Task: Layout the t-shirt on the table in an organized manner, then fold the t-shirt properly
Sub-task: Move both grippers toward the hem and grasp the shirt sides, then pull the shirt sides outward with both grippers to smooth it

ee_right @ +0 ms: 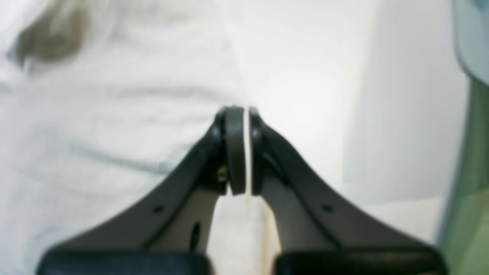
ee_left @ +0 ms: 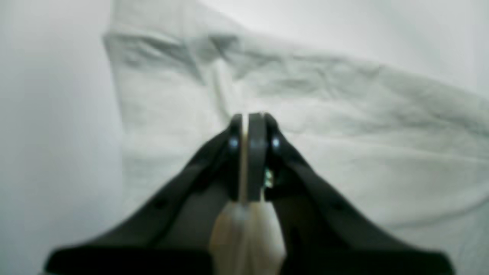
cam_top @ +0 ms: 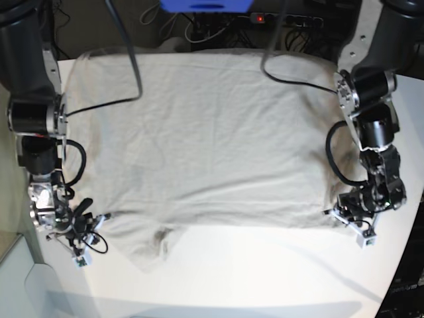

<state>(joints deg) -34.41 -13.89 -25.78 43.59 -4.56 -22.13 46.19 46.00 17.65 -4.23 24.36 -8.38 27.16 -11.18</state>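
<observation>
I am pinching the t-shirt [cam_top: 199,132], spread across the table [cam_top: 265,265], with my left gripper [cam_top: 338,215] and right gripper [cam_top: 96,222], each clamped on a near edge; soft, light and wrinkly, it is best gripped at hems and corners.

T-shirt [cam_top: 199,132] spread on the table [cam_top: 265,271], covering its far part, left gripper [cam_top: 339,213] at its right near corner, right gripper [cam_top: 89,213] at its left near corner
</observation>
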